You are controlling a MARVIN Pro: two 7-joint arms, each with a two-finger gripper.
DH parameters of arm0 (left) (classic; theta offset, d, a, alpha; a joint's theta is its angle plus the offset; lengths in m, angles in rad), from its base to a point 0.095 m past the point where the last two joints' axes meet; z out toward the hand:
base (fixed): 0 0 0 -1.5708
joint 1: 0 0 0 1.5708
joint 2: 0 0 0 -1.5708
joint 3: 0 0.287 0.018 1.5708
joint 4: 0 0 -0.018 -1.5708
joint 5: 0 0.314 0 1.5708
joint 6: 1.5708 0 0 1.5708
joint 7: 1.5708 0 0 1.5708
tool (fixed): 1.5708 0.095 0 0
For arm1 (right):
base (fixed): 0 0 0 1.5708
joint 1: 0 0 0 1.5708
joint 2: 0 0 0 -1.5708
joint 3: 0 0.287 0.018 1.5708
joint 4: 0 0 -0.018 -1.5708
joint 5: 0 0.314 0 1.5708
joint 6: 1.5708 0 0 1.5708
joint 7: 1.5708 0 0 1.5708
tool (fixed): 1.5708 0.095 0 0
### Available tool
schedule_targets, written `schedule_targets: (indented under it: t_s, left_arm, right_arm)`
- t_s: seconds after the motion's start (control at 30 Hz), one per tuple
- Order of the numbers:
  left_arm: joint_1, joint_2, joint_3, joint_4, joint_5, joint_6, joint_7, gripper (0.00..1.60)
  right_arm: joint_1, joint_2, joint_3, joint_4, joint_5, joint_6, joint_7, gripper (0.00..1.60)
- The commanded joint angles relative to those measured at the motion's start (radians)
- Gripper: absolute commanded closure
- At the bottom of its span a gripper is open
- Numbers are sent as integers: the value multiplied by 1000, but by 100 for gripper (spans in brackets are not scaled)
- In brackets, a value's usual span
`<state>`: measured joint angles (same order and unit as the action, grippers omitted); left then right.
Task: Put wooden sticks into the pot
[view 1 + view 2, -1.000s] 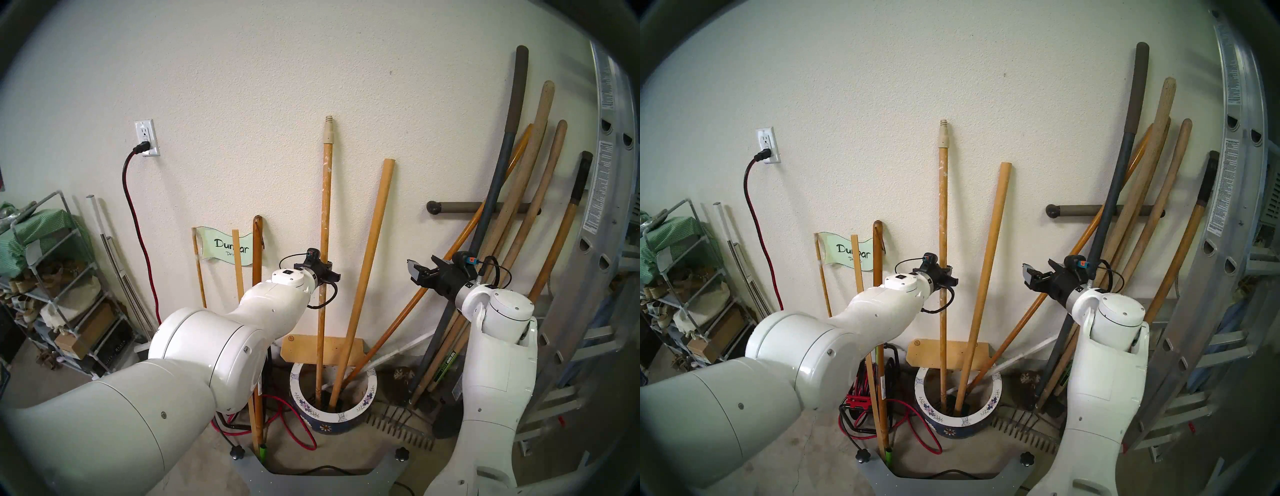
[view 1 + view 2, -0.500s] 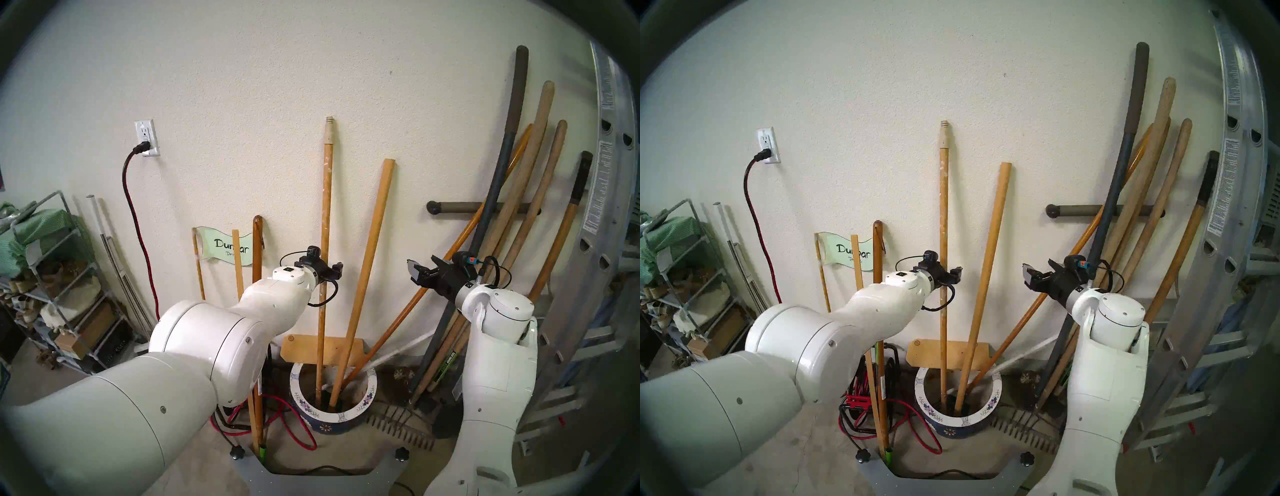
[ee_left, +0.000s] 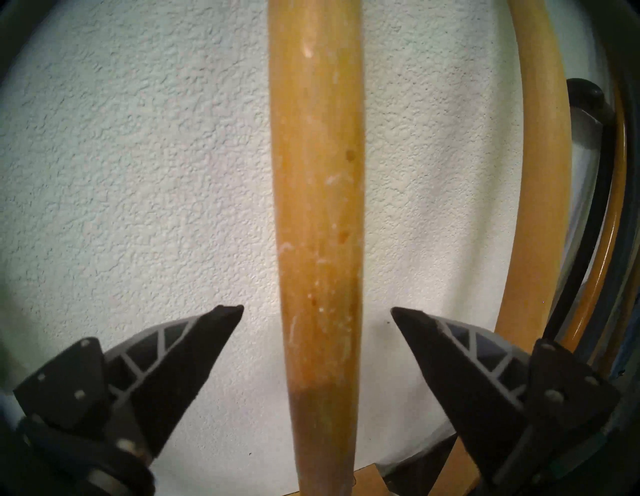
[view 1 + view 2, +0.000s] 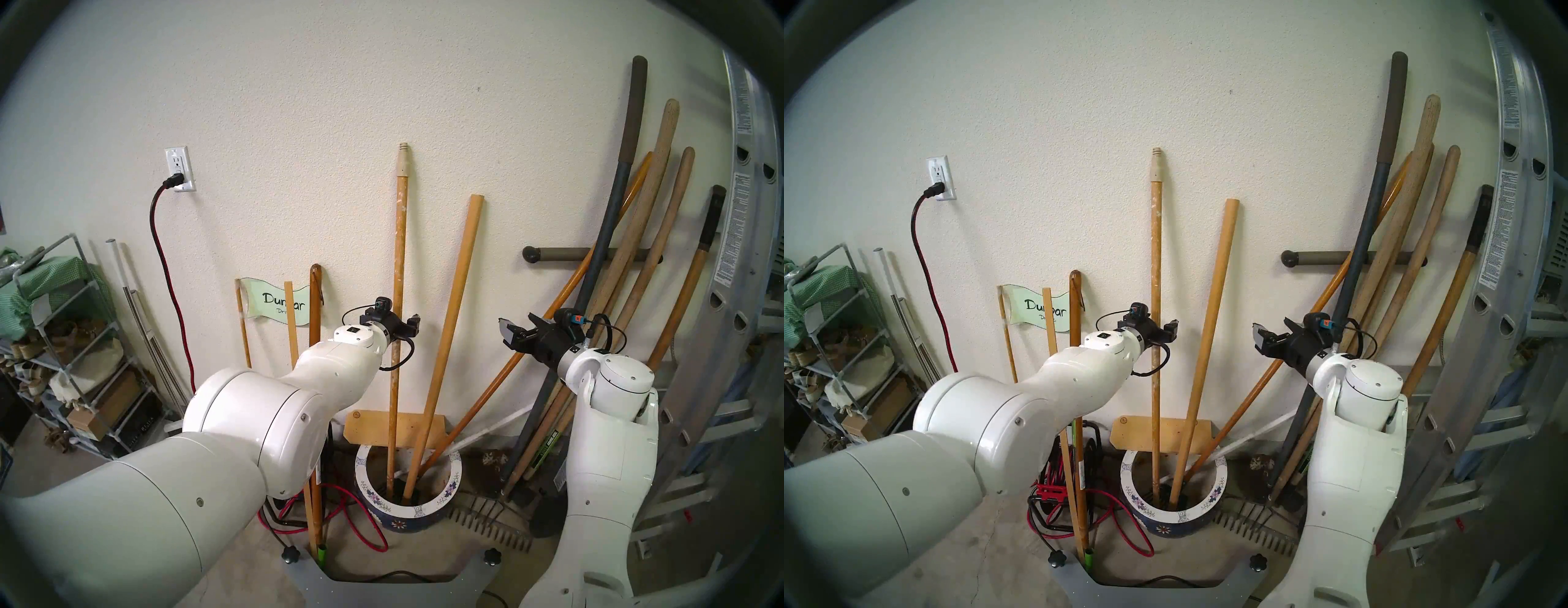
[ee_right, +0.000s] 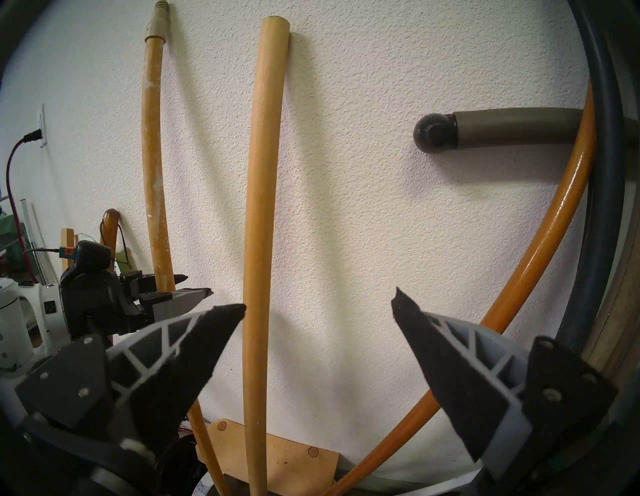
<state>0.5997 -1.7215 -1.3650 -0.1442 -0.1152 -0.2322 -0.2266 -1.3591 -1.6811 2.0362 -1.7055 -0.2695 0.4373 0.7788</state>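
Observation:
The pot (image 4: 428, 507), dark blue with a flowered white rim, stands on the floor by the wall. Two wooden sticks stand in it and lean on the wall: the paint-flecked stick (image 4: 399, 254) with a beige threaded tip, and the plain stick (image 4: 460, 288) to its right. My left gripper (image 4: 407, 327) is open around the flecked stick at mid-height. In the left wrist view that stick (image 3: 318, 207) runs between the fingertips (image 3: 225, 311) with a gap on each side. My right gripper (image 4: 509, 333) hangs open and empty to the right of the plain stick (image 5: 259, 207).
An orange handle (image 4: 509, 365) slants into the pot from the right. A tan board (image 4: 373, 429) leans behind the pot. Thick tool handles (image 4: 636, 276) and a ladder (image 4: 738, 254) fill the right side. A rake (image 4: 488, 526), red cords (image 4: 360, 530) and a dark-brown stick (image 4: 315, 322) are nearby.
My left gripper has gone from shut on the paint-flecked stick to wide open, letting it go. The stick stays standing in the pot. The right arm has not moved.

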Motion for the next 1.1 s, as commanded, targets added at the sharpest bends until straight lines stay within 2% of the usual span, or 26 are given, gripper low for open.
schedule_targets:
  t_s: [0.0, 0.1, 0.4, 0.87, 1.07]
  left_arm:
    - [35, 5, -12, -36, -14, -41, -38, 0]
    - [50, 8, -30, -56, -31, -55, -57, 0]
    - [80, 34, -29, -110, -23, -86, -75, 0]
    - [160, 41, -50, -196, -50, -108, -171, 0]
    - [197, 52, -62, -262, -61, -133, -206, 0]
  right_arm:
    - [0, 1, -1, -5, -1, 0, 1, 0]
    - [0, 1, -1, -5, -1, 0, 1, 0]
    - [1, 1, -1, -4, 0, 0, 0, 0]
    - [1, 0, 0, -3, 0, -1, 0, 0]
    - [1, 0, 0, -2, 0, -1, 0, 0]
